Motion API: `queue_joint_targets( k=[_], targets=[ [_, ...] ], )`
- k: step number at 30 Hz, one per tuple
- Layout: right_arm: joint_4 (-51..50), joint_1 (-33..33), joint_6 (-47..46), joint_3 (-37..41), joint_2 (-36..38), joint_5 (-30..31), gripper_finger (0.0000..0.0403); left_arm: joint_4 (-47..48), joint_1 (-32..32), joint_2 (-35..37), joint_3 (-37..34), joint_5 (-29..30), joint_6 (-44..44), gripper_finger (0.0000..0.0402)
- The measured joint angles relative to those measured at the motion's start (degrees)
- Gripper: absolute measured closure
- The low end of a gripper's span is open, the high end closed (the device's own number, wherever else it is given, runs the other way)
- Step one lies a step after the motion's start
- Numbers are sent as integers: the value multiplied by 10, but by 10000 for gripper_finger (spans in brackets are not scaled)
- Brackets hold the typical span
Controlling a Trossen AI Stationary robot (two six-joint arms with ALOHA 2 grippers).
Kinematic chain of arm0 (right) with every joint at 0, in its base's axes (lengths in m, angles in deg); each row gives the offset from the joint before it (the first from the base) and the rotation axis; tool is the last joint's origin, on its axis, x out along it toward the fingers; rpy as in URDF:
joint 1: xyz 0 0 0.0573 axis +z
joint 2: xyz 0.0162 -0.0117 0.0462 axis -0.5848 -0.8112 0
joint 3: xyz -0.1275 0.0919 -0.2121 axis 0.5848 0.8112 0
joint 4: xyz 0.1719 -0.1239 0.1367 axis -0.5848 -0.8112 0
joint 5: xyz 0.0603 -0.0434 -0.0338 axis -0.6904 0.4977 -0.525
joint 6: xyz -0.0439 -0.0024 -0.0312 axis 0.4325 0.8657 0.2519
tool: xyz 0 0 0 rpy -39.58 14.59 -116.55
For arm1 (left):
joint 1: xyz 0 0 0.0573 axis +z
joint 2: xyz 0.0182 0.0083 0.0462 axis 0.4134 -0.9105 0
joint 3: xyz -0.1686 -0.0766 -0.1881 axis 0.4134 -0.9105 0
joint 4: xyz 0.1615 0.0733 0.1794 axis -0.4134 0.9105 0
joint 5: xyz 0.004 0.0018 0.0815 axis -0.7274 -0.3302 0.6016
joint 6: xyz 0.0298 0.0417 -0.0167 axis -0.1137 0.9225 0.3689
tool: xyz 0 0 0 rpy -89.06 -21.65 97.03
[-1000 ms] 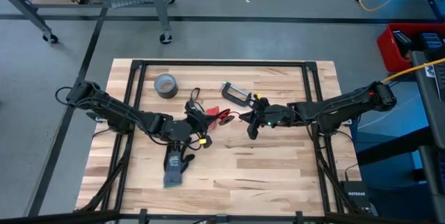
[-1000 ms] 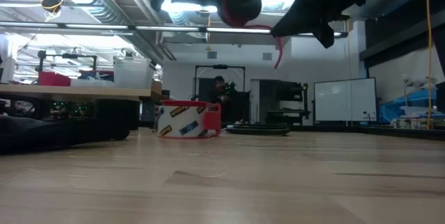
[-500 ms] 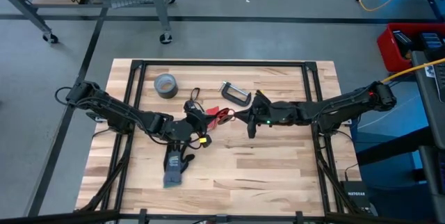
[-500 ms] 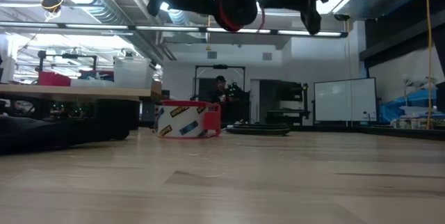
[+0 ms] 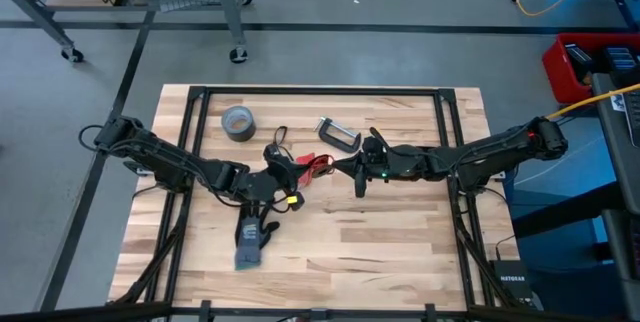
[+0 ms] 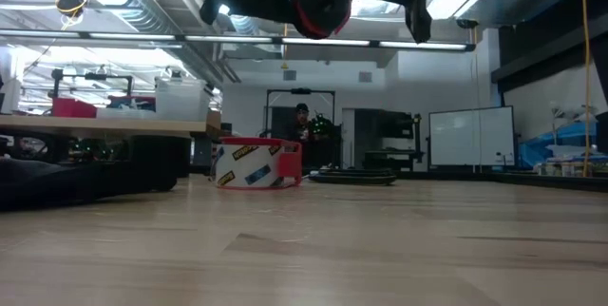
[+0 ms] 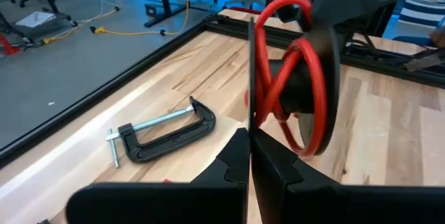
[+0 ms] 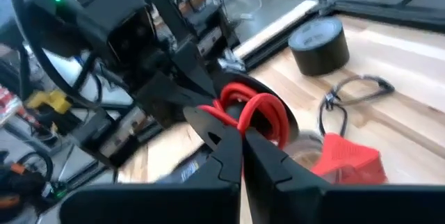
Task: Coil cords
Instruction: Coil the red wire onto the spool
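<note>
The red cord [image 5: 318,162] is wound into a small coil of several loops, held in the air between my two grippers above the table's middle. It also shows in the low view [image 6: 321,7], well above the tabletop. My left gripper [image 5: 290,169] is shut on its black spool from the left, and my right gripper [image 5: 342,165] is shut on the cord from the right. The black looped cord [image 5: 278,140] lies on the table just beyond my left gripper, touched by no gripper. My left gripper [image 7: 249,135] pinches the rim of the red cord's black spool [image 7: 259,106] between its two shut fingers, coming about level from the table's left. The coil stands on edge beyond the fingertips, lifted clear of the table. My right gripper [image 8: 242,135] pinches the red cord's loose end between its two shut fingers, coming about level from the table's right. The loops rise past its fingertips, clear of the table.
A grey duct-tape roll [image 5: 238,122] lies at the far left. A black C-clamp [image 5: 338,134] lies just beyond the grippers. A dark glove [image 5: 252,242] lies toward the near edge. A red-edged tape ring [image 6: 256,163] stands on the table. A red piece [image 8: 348,158] lies below the coil.
My right gripper has gone toward the table's left, closer to my left gripper, and has turned. The stretch of red cord between the grippers has shortened. The red tail that hung below the coil in the low view no longer hangs there.
</note>
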Motion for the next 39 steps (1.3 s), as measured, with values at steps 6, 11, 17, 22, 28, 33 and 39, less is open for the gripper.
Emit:
queue_joint_targets(
  k=[6,11,17,22,28,33,39],
  targets=[
    [34,0,-13,0,-23,0,398,4,12,0,-1,-2,-2,401],
    [46,1,-14,0,-41,-6,398,4,19,0,-1,-2,-12,401],
    [48,1,-12,0,-47,-1,398,4,19,-1,-1,-7,-13,401],
    [44,0,1,0,-47,9,398,35,16,-1,-1,-17,-41,401],
    [37,0,5,0,-48,13,398,61,2,-1,0,-23,-74,401],
    [35,0,5,0,-48,14,398,63,-3,-1,0,-20,-79,401],
    [35,0,5,0,-48,14,398,64,-3,-1,0,-18,-89,401]
  ],
)
